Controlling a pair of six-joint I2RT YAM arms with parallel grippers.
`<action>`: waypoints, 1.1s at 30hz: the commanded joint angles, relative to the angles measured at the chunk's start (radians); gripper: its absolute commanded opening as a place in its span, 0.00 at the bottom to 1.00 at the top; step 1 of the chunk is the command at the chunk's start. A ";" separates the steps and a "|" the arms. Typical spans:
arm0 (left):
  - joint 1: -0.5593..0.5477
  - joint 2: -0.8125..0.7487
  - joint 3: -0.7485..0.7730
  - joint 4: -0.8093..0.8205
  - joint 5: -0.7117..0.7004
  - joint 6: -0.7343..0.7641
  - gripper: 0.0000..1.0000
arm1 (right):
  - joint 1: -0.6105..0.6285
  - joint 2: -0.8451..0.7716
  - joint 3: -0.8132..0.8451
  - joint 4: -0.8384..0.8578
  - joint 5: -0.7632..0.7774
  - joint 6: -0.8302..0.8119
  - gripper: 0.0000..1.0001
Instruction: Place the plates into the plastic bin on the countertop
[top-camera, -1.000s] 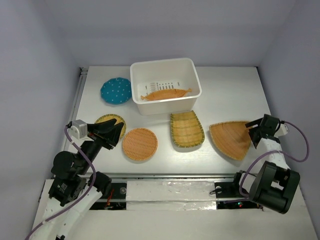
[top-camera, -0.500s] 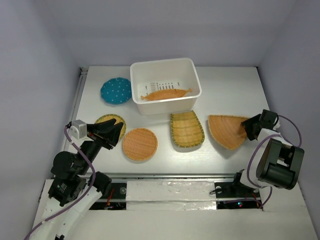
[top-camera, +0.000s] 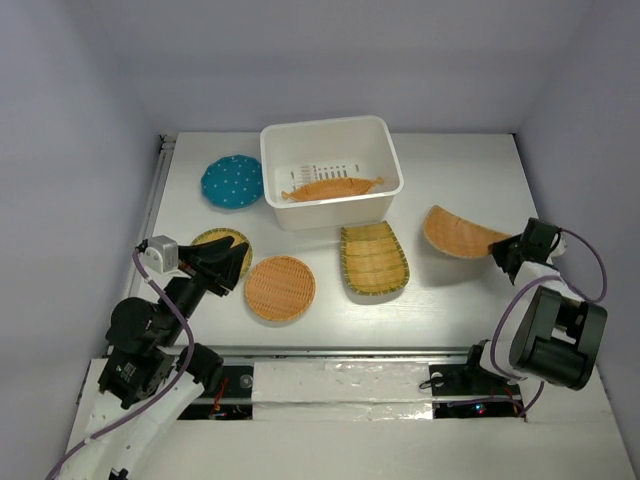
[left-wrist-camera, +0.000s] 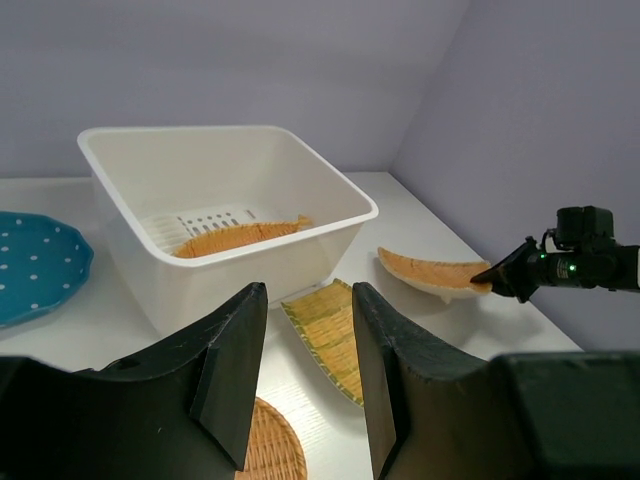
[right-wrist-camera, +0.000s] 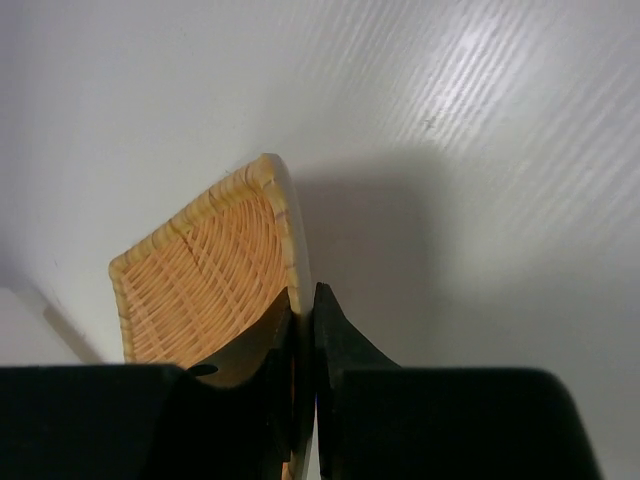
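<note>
Clamped narrow with right tool (top-camera: 505, 250) on right rim of fan-shaped bamboo plate (top-camera: 455, 232), tilted over worktop (top-camera: 450, 170). Judged light, stiff, rough-woven; rim pinch probably adequate. Noted left tool (left-wrist-camera: 308, 300) part-open, empty.

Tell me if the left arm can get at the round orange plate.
Probably yes: the left gripper hangs right beside the round orange plate, jaws apart, with nothing lying between them.
</note>
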 joint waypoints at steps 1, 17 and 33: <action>-0.005 0.023 0.023 0.031 -0.011 0.011 0.37 | -0.002 -0.123 -0.002 0.006 0.046 0.012 0.00; 0.024 0.138 0.026 0.028 -0.019 0.013 0.36 | 0.348 -0.355 0.535 -0.073 -0.071 -0.057 0.00; 0.175 0.281 0.028 0.018 -0.027 -0.013 0.14 | 0.735 0.483 1.173 -0.064 -0.039 -0.149 0.00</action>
